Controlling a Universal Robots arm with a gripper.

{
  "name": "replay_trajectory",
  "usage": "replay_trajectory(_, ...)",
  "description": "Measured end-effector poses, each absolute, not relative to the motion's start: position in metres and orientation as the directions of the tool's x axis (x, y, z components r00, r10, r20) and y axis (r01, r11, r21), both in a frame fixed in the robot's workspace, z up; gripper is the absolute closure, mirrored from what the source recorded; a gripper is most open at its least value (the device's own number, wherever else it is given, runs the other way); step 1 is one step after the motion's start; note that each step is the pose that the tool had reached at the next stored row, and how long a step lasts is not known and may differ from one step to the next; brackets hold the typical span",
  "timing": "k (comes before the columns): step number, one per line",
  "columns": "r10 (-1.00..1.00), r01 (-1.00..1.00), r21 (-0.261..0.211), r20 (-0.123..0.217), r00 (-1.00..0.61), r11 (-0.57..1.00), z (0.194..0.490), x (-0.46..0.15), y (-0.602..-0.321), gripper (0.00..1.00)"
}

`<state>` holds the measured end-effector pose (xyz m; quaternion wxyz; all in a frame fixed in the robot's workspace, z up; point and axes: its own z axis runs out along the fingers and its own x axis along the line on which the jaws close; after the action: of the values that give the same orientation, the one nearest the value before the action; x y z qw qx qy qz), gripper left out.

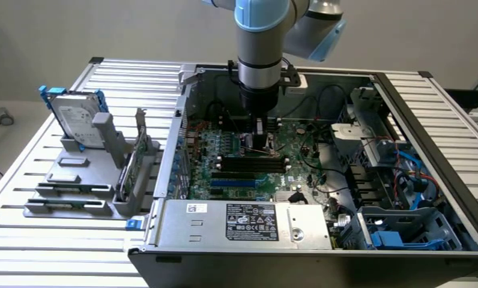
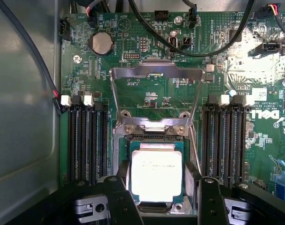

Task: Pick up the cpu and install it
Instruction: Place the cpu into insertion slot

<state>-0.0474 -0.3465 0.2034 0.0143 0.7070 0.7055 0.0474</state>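
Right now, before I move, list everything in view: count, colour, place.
cpu: one, silver, held in the claw over the socket
load plate: one, grey, swung open by the socket
memory slots: two banks, black, flanking the socket
coin battery: one, silver, on green motherboard
hard drive: one, silver, blue rails, upright in grey stand, exterior view's left
case: one, dark, open, on slatted table
power supply: one, silver, case's near edge
arm: one, grey-blue, reaching into the case
claw: one, black, fingers gripping the cpu
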Motion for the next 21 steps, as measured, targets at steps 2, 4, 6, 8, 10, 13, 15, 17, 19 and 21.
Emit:
replay_trajectory(2, 0.999, 0.996, 0.087, 0.048, 0.002, -0.006, 0.2030, -0.0474, -0.3464, 0.45)
replay_trajectory(4, 0.999, 0.996, 0.087, 0.049, 0.004, -0.008, 0.2025, -0.0474, -0.3464, 0.45)
replay_trajectory(6, 0.999, 0.996, 0.087, 0.050, 0.005, -0.010, 0.2019, -0.0473, -0.3464, 0.45)
replay_trajectory(8, 0.999, 0.996, 0.087, 0.051, 0.006, -0.011, 0.2012, -0.0474, -0.3464, 0.45)
replay_trajectory(10, 0.999, 0.996, 0.087, 0.051, 0.007, -0.012, 0.2005, -0.0474, -0.3464, 0.45)
replay_trajectory(13, 0.999, 0.996, 0.087, 0.052, 0.008, -0.013, 0.1997, -0.0473, -0.3464, 0.45)
replay_trajectory(15, 0.999, 0.996, 0.087, 0.053, 0.009, -0.013, 0.1993, -0.0473, -0.3463, 0.45)
replay_trajectory(17, 0.999, 0.996, 0.087, 0.053, 0.009, -0.014, 0.1989, -0.0473, -0.3462, 0.45)
replay_trajectory(19, 0.999, 0.996, 0.087, 0.054, 0.010, -0.014, 0.1985, -0.0473, -0.3461, 0.45)
replay_trajectory(21, 0.998, 0.996, 0.087, 0.054, 0.010, -0.015, 0.1982, -0.0473, -0.3459, 0.45)
